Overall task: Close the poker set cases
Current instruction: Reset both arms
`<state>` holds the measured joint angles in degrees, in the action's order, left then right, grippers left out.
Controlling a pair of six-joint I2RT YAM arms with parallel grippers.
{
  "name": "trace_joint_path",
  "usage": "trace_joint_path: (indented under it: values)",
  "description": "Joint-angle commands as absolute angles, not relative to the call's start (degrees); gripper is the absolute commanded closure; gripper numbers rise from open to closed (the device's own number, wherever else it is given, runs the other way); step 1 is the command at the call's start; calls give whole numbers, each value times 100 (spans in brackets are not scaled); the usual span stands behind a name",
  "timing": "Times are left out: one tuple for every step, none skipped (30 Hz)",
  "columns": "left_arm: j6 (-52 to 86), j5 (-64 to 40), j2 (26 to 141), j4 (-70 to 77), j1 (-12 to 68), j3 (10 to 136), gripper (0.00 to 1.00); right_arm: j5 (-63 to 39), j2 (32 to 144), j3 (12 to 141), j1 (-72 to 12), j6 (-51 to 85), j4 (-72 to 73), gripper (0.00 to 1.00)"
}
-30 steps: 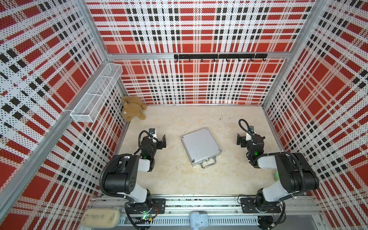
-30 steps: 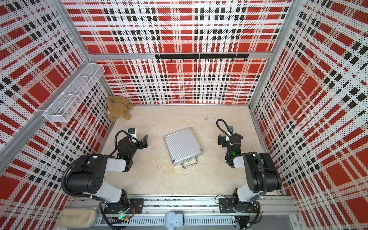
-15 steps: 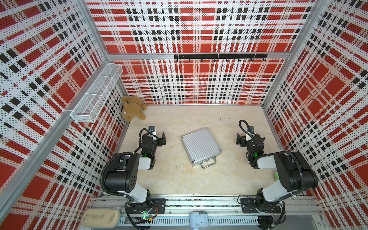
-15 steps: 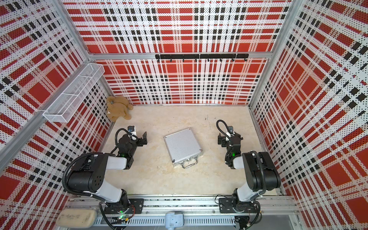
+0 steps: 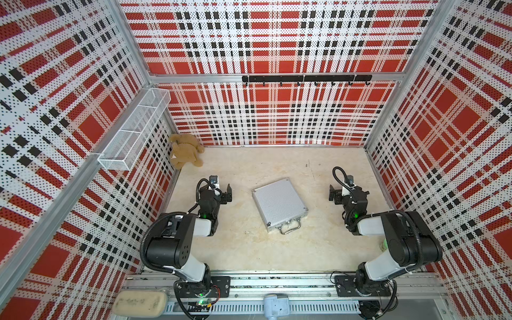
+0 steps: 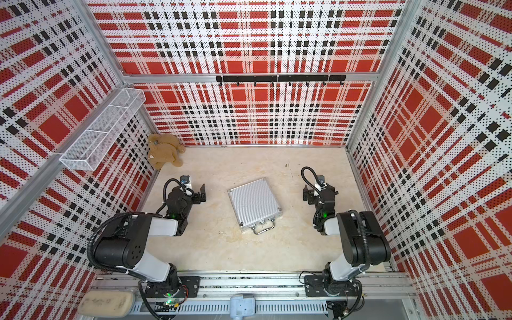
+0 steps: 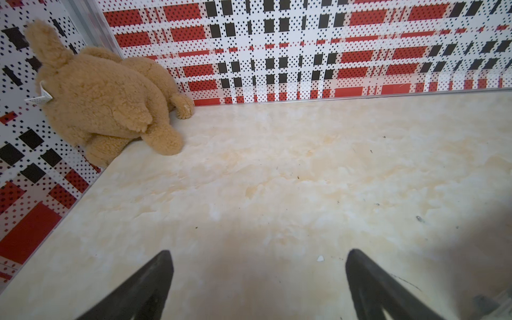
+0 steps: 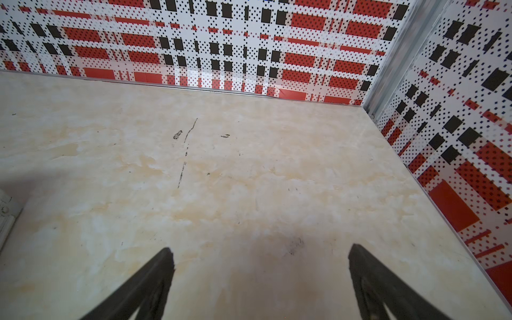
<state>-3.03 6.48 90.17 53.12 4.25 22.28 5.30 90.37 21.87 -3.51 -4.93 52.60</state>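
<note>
The left gripper [image 7: 259, 251] is holding its two black fingers [image 7: 149, 282] wide apart with only bare table [image 7: 277, 171] showing between them; it is gripping nothing and is hovering low over the surface. The right gripper [image 8: 261, 247] is doing the same, its fingers [image 8: 371, 279] spread wide over scuffed marble-patterned tabletop, clamping nothing.

Between the two grippers, the poker set case [image 5: 278, 203] is lying flat on the table with its ribbed silver lid down, closed; it is sitting apart from both, touched by neither, with the left gripper off to its left side and the right gripper off to its right. The case is lying turned at a slant; its metal handle [image 5: 289, 227] and latch edge are facing the arm bases, and the handle is resting on the table.

Farther out, a tan teddy bear [image 7: 105, 97] is slumping in the far left corner against the plaid walls, well apart from the case; a white wire basket [image 5: 133, 135] is hanging on the left wall above it; a black hook rail [image 5: 304, 79] is running across the back wall; a beige pad [image 5: 140, 303] is lying on the front rail beside the left arm's base.
</note>
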Motion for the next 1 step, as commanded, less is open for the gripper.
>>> trace_joint_path:
  values:
    - [-281,631,9021,5300,381,2336,1,539,9105,2153,-336,-512,5591,0]
